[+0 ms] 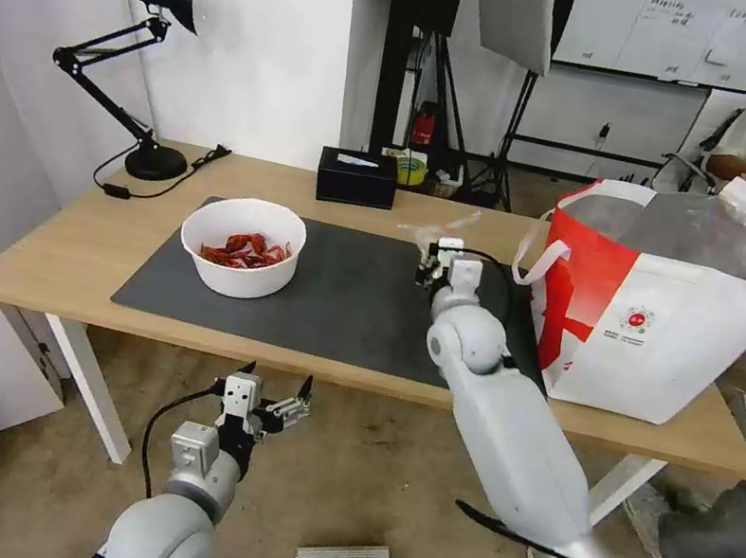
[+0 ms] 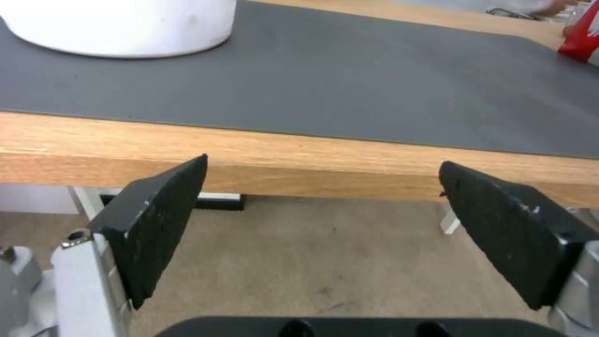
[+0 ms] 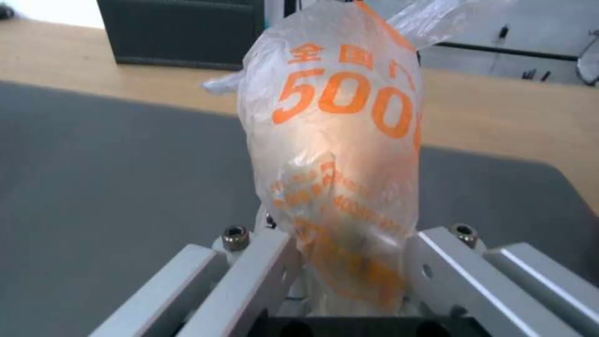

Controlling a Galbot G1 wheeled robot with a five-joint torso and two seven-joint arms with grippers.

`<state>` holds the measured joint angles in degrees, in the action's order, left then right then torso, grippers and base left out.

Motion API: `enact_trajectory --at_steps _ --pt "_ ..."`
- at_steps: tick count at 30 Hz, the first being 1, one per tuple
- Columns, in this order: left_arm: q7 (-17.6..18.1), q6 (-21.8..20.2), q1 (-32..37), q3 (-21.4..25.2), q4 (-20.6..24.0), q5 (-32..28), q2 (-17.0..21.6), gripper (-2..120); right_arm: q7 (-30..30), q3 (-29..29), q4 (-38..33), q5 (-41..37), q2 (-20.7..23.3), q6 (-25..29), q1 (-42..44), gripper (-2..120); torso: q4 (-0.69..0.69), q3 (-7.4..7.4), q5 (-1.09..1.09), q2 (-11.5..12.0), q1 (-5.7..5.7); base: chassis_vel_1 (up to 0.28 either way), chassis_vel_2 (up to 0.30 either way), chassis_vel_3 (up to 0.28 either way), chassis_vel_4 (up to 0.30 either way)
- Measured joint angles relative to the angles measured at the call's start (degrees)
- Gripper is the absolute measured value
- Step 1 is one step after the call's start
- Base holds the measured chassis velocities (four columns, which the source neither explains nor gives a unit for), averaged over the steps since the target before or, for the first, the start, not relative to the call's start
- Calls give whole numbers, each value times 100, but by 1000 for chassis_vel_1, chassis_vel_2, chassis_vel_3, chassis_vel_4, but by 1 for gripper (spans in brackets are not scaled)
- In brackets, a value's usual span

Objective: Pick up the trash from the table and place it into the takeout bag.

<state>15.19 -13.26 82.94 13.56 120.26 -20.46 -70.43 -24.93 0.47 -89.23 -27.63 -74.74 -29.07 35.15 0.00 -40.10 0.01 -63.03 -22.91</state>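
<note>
A: so where's the clear bag (image 3: 340, 154) at?
B: pinched in the right gripper (image 1: 439, 257) over the mat (image 1: 341, 297), takeout bag (image 1: 675, 313) at its 3 o'clock.
A: left gripper (image 1: 275, 389)?
B: spread wide, below the table (image 1: 60, 253) edge, bowl (image 1: 242, 246) at 11 o'clock.

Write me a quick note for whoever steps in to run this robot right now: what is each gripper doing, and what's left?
Right gripper: shut on the clear bag, held above the grey mat, beside the takeout bag.
Left gripper: open, idle below the table edge.
Done: clear bag picked up.
Left: drop it into the takeout bag, then the bowl of crayfish shells, which sits on the mat.
</note>
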Motion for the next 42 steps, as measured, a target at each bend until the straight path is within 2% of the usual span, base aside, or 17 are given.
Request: enact_trajectory --at_steps 13,18,21,22,25,26,28,32,42 --pt "0 -3 -4 -22 15 19 15 100 -294 204 -1567 -32 448 -148 1289 5 0 0 0 0 0 0 0 0 0" --pt "0 -4 23 -13 24 21 23 100 -129 336 -1785 170 577 -109 1499 5 0 0 0 0 0 0 0 0 0" --pt "0 -3 31 -34 24 30 8 100 516 549 -1809 779 706 294 1614 5 0 0 0 0 0 0 0 0 0" --pt "0 -3 31 -34 24 30 8 100 516 549 -1809 779 706 294 1614 5 0 0 0 0 0 0 0 0 0" --pt "0 -2 26 -63 24 48 -15 100 1078 826 -1842 1414 789 981 1687 5 0 0 -1 0 0 0 0 0 0" --pt "0 -2 26 -63 24 48 -15 100 1078 826 -1842 1414 789 981 1687 5 0 0 -1 0 0 0 0 0 0" --pt "0 -2 34 -70 25 62 -25 100 1319 1086 -1892 1990 782 1609 1758 5 0 0 0 0 0 0 0 0 0" --pt "0 2 65 -71 25 93 -43 100 1348 1343 -2087 2253 778 2028 1823 5 0 0 0 0 0 0 0 0 0" --pt "-1 7 80 -107 21 139 -74 100 1181 1817 -2395 2671 843 2639 1839 5 0 0 0 0 0 0 0 0 0"
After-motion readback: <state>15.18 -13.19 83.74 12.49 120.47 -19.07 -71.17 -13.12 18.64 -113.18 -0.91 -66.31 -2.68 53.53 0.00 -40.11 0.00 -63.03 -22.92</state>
